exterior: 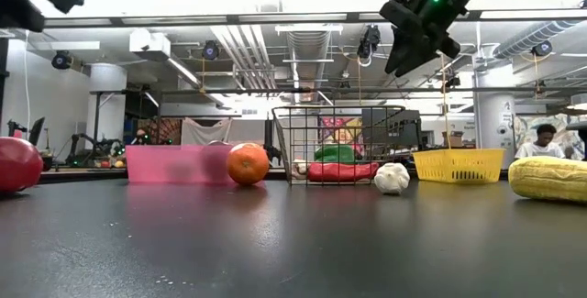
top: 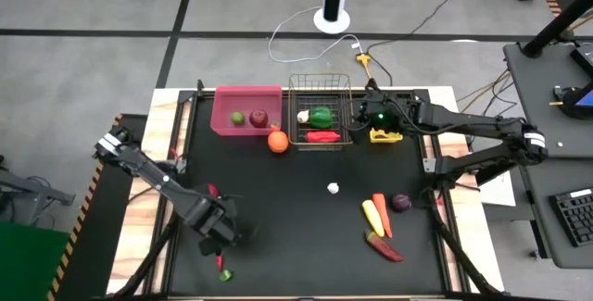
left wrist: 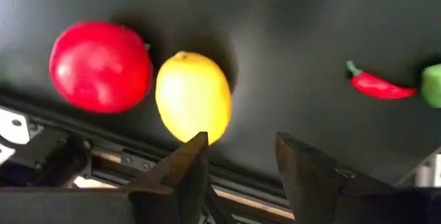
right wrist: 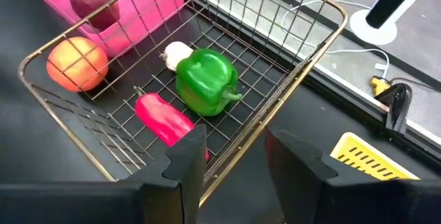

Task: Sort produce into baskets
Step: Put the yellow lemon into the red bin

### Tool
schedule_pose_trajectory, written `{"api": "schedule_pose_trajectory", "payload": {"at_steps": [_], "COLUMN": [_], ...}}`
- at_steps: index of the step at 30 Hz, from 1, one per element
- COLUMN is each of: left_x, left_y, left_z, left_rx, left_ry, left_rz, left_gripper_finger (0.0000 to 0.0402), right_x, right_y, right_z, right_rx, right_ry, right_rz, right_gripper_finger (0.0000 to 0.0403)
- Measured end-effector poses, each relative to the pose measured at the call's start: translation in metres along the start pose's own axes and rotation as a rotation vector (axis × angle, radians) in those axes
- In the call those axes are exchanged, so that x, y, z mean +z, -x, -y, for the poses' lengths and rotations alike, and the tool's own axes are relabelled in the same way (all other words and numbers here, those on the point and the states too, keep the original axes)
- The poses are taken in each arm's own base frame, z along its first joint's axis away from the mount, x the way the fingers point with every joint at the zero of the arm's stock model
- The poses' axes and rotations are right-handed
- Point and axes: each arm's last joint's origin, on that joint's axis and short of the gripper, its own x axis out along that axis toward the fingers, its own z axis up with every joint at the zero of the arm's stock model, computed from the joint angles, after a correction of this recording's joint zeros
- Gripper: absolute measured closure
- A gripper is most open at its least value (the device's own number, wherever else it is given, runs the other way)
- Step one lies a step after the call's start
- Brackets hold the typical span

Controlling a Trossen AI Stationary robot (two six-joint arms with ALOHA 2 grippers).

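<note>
My left gripper (left wrist: 238,162) is open and empty above the table's near left part (top: 220,232), just short of a yellow lemon (left wrist: 193,96) lying beside a red apple (left wrist: 100,65). A red chilli (left wrist: 379,85) and a lime (left wrist: 433,85) lie farther along. My right gripper (right wrist: 234,158) is open and empty, high over the right side of the wire basket (right wrist: 296,58), which holds a green pepper (right wrist: 205,80), a garlic (right wrist: 176,53) and a red pepper (right wrist: 165,119). The pink bin (top: 222,120) holds a lime (top: 237,118) and a dark red fruit (top: 258,117). The yellow bin (top: 386,135) stands right of the basket.
An orange (top: 277,141) rests on the table against the fronts of the pink bin and the basket. A garlic (top: 333,188) lies mid-table. Corn (top: 372,216), a carrot (top: 382,214), a purple onion (top: 400,202) and a red chilli (top: 384,247) lie near right.
</note>
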Motion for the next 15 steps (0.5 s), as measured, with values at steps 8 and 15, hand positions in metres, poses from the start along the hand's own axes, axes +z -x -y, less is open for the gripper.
{"api": "schedule_pose_trajectory", "payload": {"at_steps": [8,15], "left_x": [-0.009,-0.011], "left_y": [-0.002,0.002], "left_z": [-0.001,-0.005], "left_rx": [0.072,0.083], "left_ry": [-0.028,-0.034], "left_rz": [0.107,0.169], "left_gripper_finger": [0.0258,0.0278], "right_x": [-0.008,-0.034], "right_y": [0.017,0.047], "right_z": [-0.039,-0.089], "right_rx": [0.165,0.395], "right_ry": [0.106,0.322], "right_rz": [0.068,0.140], "right_gripper_finger": [0.0260,0.0268]}}
